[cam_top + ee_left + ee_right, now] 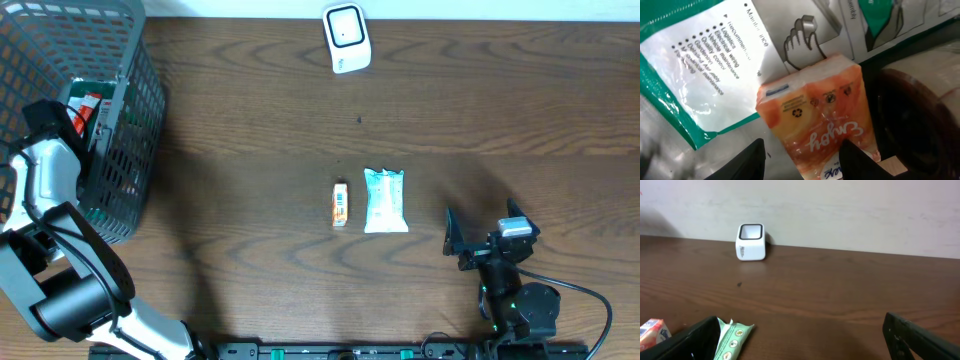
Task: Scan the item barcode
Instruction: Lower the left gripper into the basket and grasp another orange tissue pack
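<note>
- A grey mesh basket (130,120) is seen at the upper left of the overhead view, with the left gripper (802,145) inside.
- The right gripper (801,319) is held wide apart, empty.
- An orange tissue pack (815,110) in the basket lies ahead of the left fingers, one finger over it; it is not gripped.

Overhead top-down, left wrist close in basket (140,120), right wrist low, facing scanner (751,242)

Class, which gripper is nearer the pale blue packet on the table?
Right. The right gripper sits open just right of the pale blue packet; the left gripper is far away inside the basket, above an orange tissue pack.
</note>
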### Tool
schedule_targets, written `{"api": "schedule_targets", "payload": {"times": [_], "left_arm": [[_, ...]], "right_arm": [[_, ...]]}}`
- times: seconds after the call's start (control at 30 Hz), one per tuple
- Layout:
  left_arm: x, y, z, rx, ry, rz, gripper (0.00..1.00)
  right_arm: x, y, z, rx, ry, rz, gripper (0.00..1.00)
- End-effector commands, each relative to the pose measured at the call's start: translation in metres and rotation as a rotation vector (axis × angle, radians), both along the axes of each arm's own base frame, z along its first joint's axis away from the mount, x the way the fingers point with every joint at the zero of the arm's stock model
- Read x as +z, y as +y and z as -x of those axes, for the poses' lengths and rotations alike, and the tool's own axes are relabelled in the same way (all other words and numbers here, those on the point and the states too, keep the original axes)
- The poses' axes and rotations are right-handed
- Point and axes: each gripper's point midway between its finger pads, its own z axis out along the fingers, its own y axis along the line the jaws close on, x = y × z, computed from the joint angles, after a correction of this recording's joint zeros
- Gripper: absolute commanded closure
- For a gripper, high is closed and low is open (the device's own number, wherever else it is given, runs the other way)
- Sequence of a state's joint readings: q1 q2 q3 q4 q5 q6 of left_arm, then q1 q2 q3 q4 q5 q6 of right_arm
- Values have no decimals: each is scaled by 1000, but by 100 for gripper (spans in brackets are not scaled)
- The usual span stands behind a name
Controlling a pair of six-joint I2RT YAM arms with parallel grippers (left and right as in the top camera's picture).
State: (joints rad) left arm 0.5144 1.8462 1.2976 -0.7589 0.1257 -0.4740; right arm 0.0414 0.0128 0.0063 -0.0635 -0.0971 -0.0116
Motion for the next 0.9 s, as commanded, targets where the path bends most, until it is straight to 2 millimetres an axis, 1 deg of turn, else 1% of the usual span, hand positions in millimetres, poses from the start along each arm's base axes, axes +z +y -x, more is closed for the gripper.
{"api": "schedule_targets", "payload": {"times": [0.0,0.1,0.17,0.2,0.27,0.37,0.43,0.57,0.87], "left_arm": [[-6,1,3,-19,8,8,51],[-3,-4,-7,-36,-63,67,50],[3,-9,-18,-68,-146,140,49],[5,-10,-19,-67,-172,166,48],[7,-5,-18,-48,-196,195,47],[6,4,-10,-48,-194,190,46],[5,4,-7,-41,-187,196,46],[-3,0,-2,-55,-173,203,46],[-37,-4,0,-57,-224,176,46]], "right_arm": [[-1,3,0,11,3,4,1],[-1,3,0,11,3,4,1],[-1,3,0,11,3,4,1],[-1,3,0,11,3,4,1],[-1,3,0,11,3,4,1],[-1,3,0,11,3,4,1],[-1,3,0,11,3,4,1],[-1,3,0,11,3,4,1],[-1,3,0,11,3,4,1]]}}
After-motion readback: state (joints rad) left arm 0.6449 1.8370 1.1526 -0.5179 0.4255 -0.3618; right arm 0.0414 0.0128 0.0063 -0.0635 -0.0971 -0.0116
